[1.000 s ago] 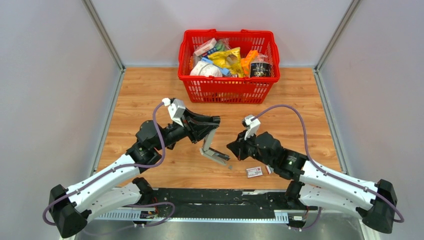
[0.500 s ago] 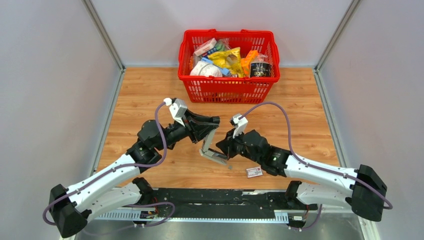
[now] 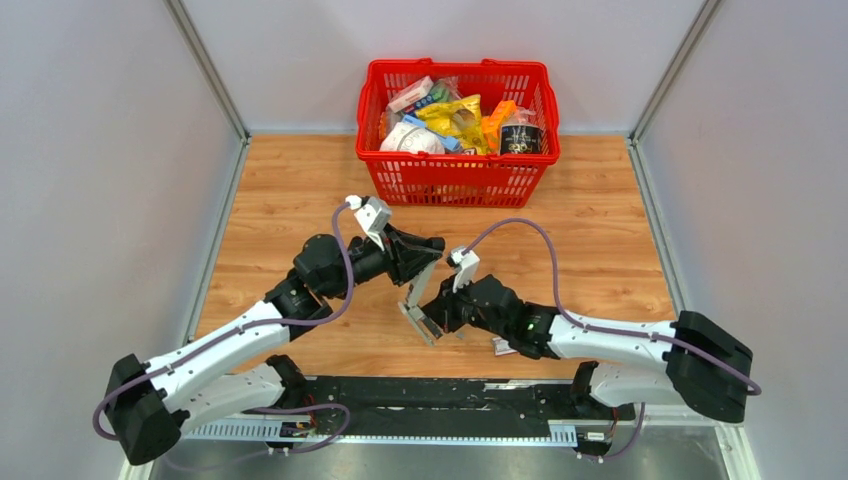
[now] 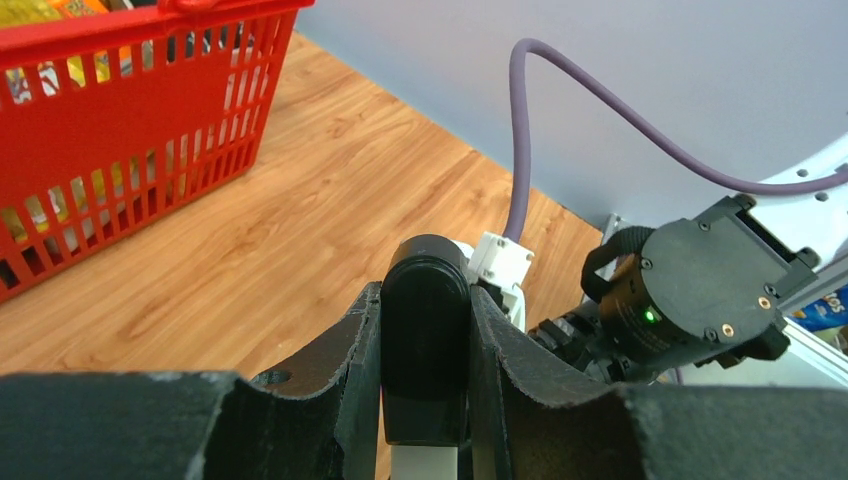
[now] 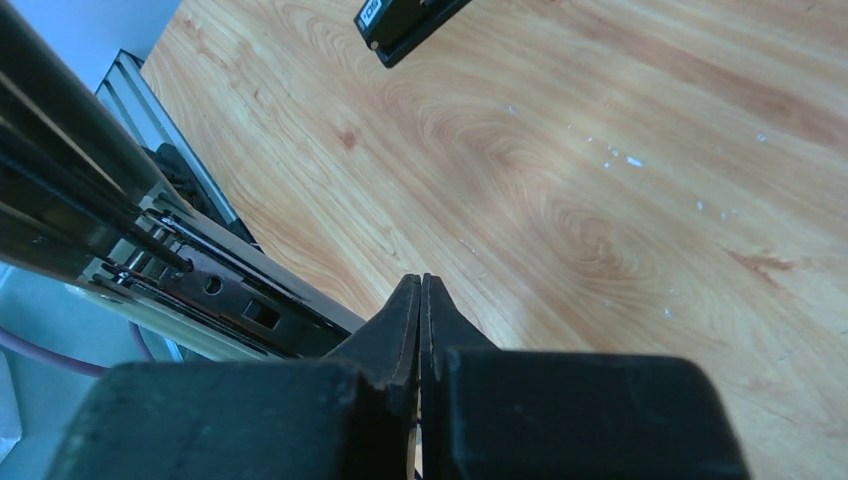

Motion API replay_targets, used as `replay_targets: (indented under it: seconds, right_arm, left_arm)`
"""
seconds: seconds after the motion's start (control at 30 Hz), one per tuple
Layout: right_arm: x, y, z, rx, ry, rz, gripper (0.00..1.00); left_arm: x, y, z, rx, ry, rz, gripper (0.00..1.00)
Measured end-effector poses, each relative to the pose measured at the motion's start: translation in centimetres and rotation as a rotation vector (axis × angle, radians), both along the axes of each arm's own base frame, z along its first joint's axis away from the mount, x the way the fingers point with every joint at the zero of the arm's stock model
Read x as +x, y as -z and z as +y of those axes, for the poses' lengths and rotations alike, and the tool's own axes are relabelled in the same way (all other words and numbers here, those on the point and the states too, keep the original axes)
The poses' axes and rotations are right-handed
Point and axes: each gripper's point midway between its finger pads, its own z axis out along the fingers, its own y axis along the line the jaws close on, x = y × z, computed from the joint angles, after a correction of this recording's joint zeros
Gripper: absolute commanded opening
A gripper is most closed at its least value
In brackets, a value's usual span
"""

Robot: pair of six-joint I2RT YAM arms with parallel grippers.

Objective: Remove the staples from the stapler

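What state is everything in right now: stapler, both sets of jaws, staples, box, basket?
Stapler, hinged open in a V, metal rail exposed.
Left gripper, jaws shut on the stapler's black end.
Right gripper, jaws shut, nothing visible between them, beside the stapler.
Staples, none clearly visible.
Red-and-white box, lying on the table.
Basket, upright, filled with packets.

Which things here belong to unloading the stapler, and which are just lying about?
Job: stapler, hinged open, clamped in the left gripper; right gripper, shut, close beside it. Staples not discernible.
Lying about: red basket of packaged goods; small red-and-white box, partly hidden.
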Motion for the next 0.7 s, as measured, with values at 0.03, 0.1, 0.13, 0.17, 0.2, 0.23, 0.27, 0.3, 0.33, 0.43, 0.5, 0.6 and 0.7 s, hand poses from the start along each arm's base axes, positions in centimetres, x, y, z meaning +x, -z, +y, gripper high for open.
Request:
replay_targets:
  seconds: [0.03, 0.1, 0.13, 0.17, 0.2, 0.23, 0.27, 0.3, 0.33, 0.43, 0.5, 0.6, 0.7]
  right_arm:
    - [-0.2, 0.5, 0.1, -0.001, -0.002, 0.01, 0.0]
    - [-0.4, 1.1, 0.3, 0.001, -0.006, 0.027, 0.0]
    - [-0.5, 1.3, 0.5, 0.007, -0.008, 0.035, 0.0]
    - [-0.6, 1.6, 0.7, 0.013, -0.011, 0.042, 0.0]
    - [-0.6, 1.7, 0.7, 0.017, -0.011, 0.048, 0.0]
    - [-0.6, 1.9, 0.8, 0.026, -0.01, 0.052, 0.0]
    - [-0.7, 2.0, 0.9, 0.034, -0.01, 0.056, 0.0]
    - [-0.7, 2.2, 1.0, 0.041, -0.01, 0.06, 0.0]
    - [-0.7, 2.3, 1.0, 0.047, -0.01, 0.061, 0.0]
    - [-0.9, 2.9, 1.0, 0.063, -0.009, 0.069, 0.0]
    - [-0.9, 3.1, 1.0, 0.073, -0.01, 0.069, 0.0]
    - [-1.1, 3.4, 1.1, 0.089, -0.016, 0.071, 0.0]
    - [-1.3, 3.9, 1.6, 0.104, -0.034, 0.084, 0.0]
  left_arm:
    - [0.1, 0.3, -0.1, 0.007, -0.002, 0.007, 0.0]
    - [0.5, 1.1, -0.4, 0.025, -0.005, 0.023, 0.0]
    - [0.6, 1.5, -0.5, 0.034, -0.007, 0.03, 0.0]
    - [0.8, 2.0, -0.6, 0.045, -0.01, 0.041, 0.0]
    - [1.0, 2.5, -0.7, 0.056, -0.013, 0.051, 0.0]
    - [1.2, 3.0, -0.8, 0.068, -0.017, 0.061, 0.0]
    - [1.3, 3.4, -0.9, 0.078, -0.021, 0.07, 0.0]
    - [1.4, 3.7, -0.9, 0.087, -0.024, 0.077, 0.0]
    - [1.5, 4.0, -1.0, 0.092, -0.028, 0.082, 0.0]
    - [2.0, 4.7, -1.1, 0.107, -0.041, 0.096, 0.0]
    - [2.3, 5.1, -1.2, 0.12, -0.05, 0.107, 0.0]
    - [3.1, 5.7, -1.7, 0.148, -0.066, 0.131, 0.0]
    - [3.9, 6.1, -2.2, 0.179, -0.08, 0.152, 0.0]
